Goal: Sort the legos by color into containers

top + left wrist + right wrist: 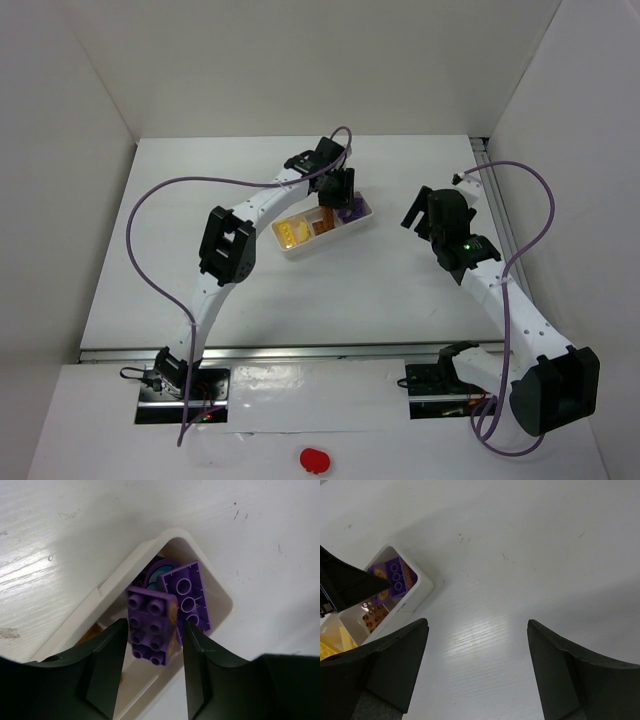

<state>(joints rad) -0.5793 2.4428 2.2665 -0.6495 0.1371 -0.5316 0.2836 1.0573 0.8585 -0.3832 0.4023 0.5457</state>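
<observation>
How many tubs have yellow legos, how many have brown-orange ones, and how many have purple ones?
Tubs with yellow legos: 1
With brown-orange legos: 1
With purple legos: 1
Total: 1 (the same tub)

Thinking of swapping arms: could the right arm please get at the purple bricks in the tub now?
Probably not: the left fingers straddle a purple brick right over that end of the tub, blocking the way down.
</observation>
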